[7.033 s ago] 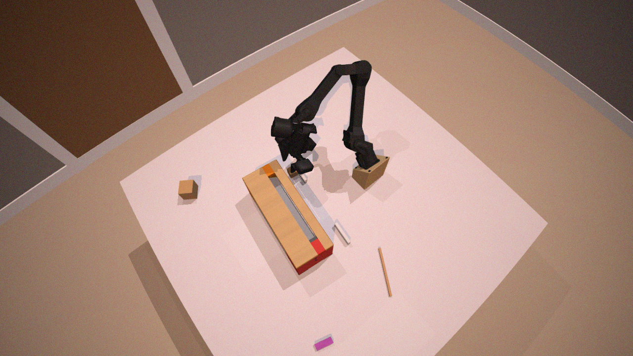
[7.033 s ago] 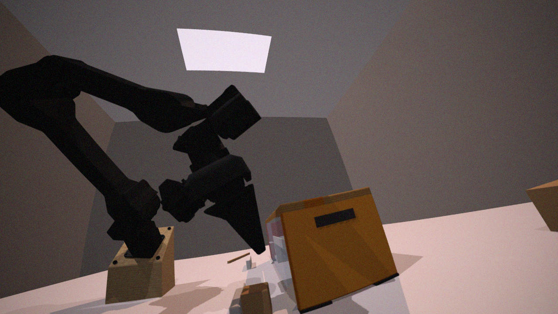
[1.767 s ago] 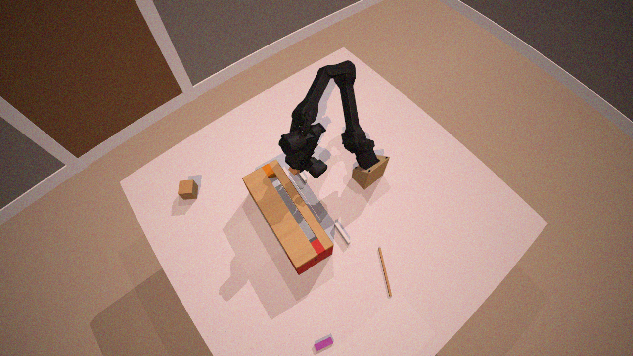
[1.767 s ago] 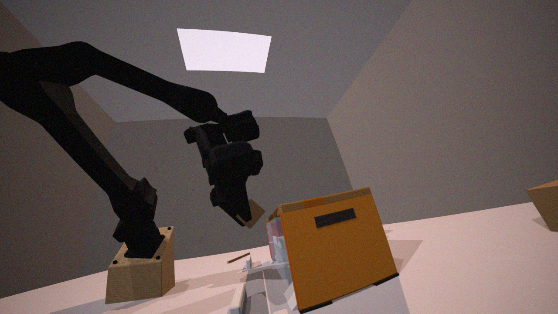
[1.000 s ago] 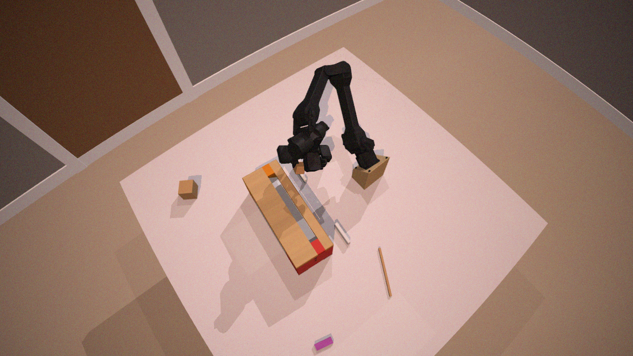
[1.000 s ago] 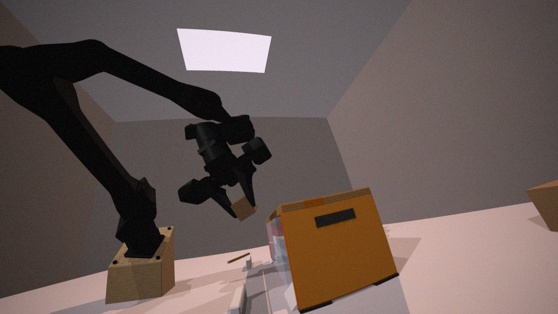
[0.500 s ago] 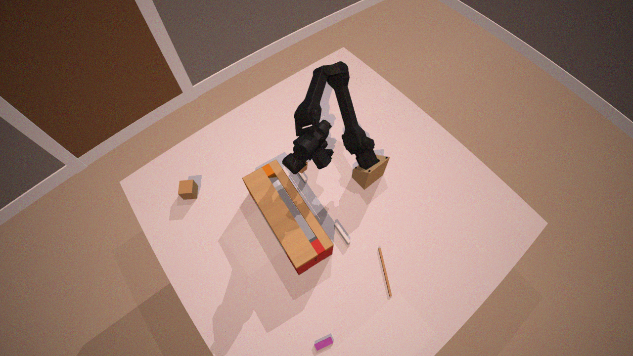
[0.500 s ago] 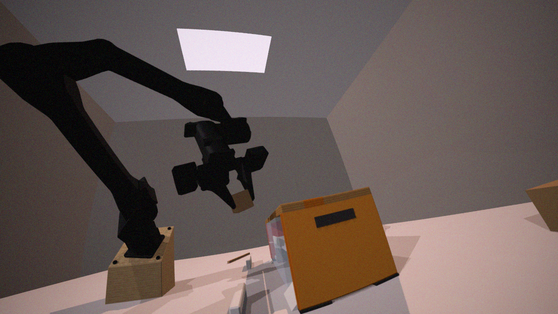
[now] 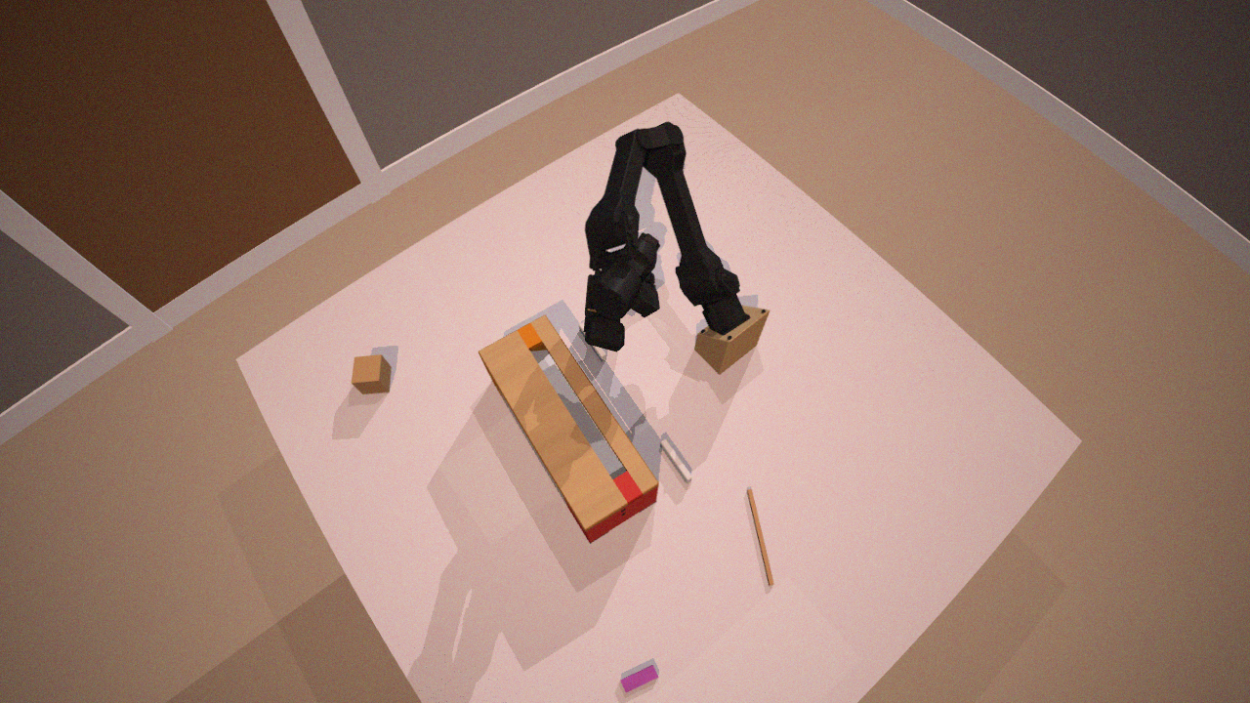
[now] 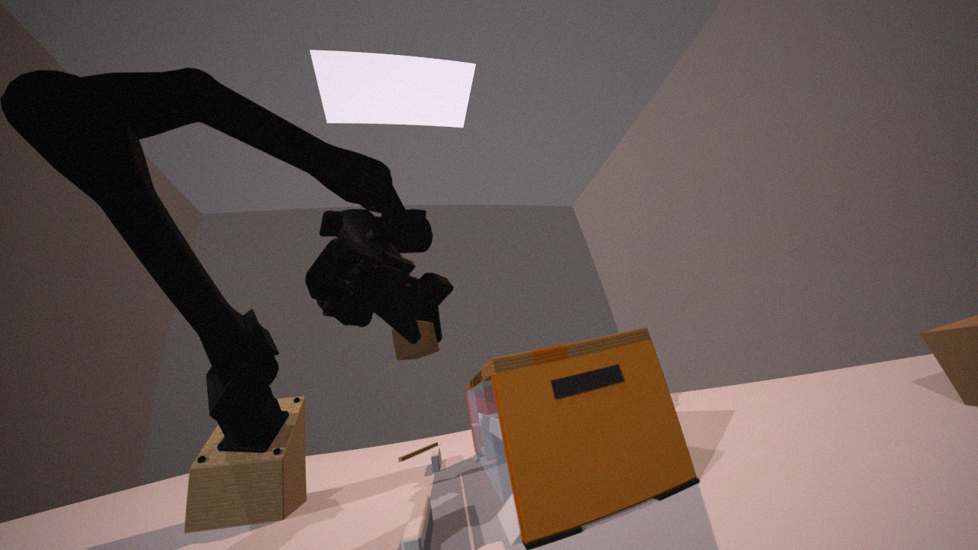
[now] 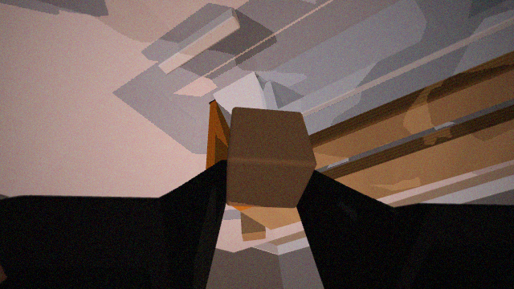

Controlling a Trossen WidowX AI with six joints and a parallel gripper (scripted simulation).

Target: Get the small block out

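Above box: gripper (image 10: 417, 333) clamps the brown block (image 10: 416, 340).
Box (image 9: 559, 419): tan, oblong; contents unclear.

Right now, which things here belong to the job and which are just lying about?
In the job:
- block, clamped in the gripper, off the table
- box

Lying about:
- second brown cube
- thin stick
- magenta piece
- white bar beside the box

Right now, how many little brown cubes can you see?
2. One small block is pinched between the arm's fingers, held in the air near the box's orange end. Another cube sits on the table, off to the box's far side.
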